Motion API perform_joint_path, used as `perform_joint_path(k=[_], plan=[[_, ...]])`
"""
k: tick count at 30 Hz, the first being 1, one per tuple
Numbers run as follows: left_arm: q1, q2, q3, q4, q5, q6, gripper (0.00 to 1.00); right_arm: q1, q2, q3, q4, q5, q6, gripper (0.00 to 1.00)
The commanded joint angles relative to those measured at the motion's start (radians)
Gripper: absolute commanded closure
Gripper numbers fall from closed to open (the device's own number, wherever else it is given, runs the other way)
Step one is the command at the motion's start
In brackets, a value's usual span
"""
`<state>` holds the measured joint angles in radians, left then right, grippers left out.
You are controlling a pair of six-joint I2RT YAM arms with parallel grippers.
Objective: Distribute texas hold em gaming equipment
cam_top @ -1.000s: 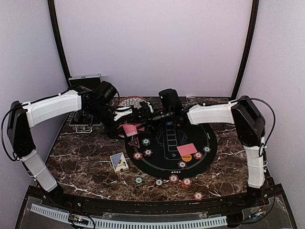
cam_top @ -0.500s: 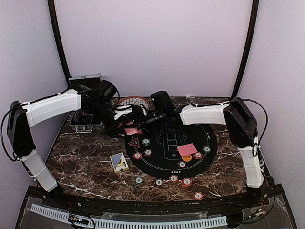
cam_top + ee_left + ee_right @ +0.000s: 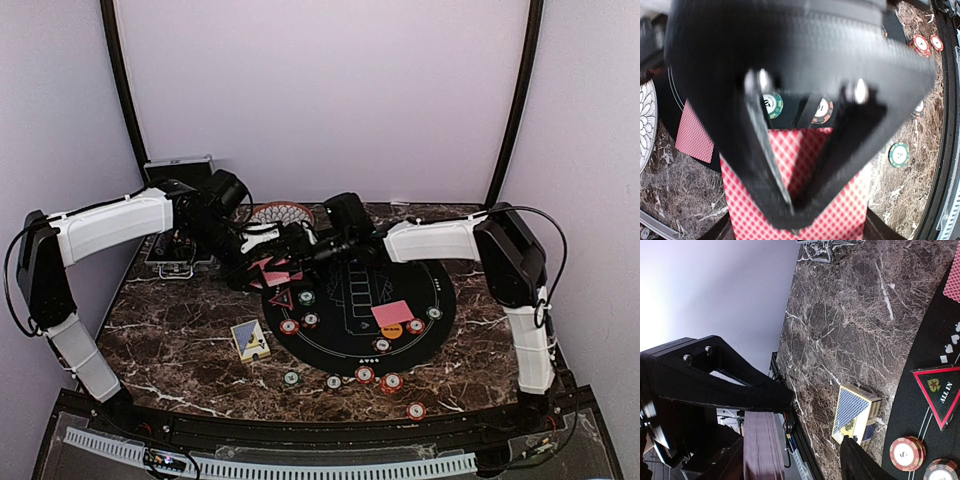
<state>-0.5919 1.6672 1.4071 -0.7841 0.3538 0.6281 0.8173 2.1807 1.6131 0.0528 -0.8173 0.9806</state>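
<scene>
The left gripper (image 3: pixel 782 399) fills the left side, dark and blurred, and a reddish card (image 3: pixel 762 445) hangs under it. A finger (image 3: pixel 857 467) of this wrist rises from the bottom edge, apart from that card. On the marble table (image 3: pixel 840 330) lies a blue-patterned box (image 3: pixel 856 415). Just beside the box, on the black mat (image 3: pixel 920 340), lie a red triangle (image 3: pixel 936 392) and two chips (image 3: pixel 907 454).

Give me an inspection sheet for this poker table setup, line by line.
Surface: brown marble table with a round black mat.
Job's things: red-backed cards in the left pincer; two cards, striped chips, orange button and red triangle marker on the mat.
Clutter: card box, patterned bowl, black case.
Grippers: left pincer shut on the cards; right pincer open nearby.
Cables: black cable looping beside the right arm.
Surroundings: pale walls, black frame posts.
</scene>
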Motion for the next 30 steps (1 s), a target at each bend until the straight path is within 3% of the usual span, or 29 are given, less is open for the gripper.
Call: perform_joint_path(k=[1,19,24,27,30], plan=[[0.004,-0.027,0.025,0.007,0.023,0.003,1.00,-0.027,-0.044,-0.058,-0.021,0.031,-0.010,0.41],[0.004,-0.019,0.023,0.009,0.019,0.001,1.00,-0.069,-0.161,-0.189,0.111,0.016,0.070,0.70],[0.004,-0.018,0.024,0.009,0.017,0.001,1.00,-0.080,-0.181,-0.215,0.133,0.006,0.080,0.86],[0.005,-0.015,0.023,0.010,0.013,0.002,1.00,-0.096,-0.188,-0.280,0.278,-0.039,0.176,0.98],[0.004,-0.014,0.021,0.007,0.008,0.006,1.00,-0.112,-0.200,-0.317,0.353,-0.052,0.232,1.00]])
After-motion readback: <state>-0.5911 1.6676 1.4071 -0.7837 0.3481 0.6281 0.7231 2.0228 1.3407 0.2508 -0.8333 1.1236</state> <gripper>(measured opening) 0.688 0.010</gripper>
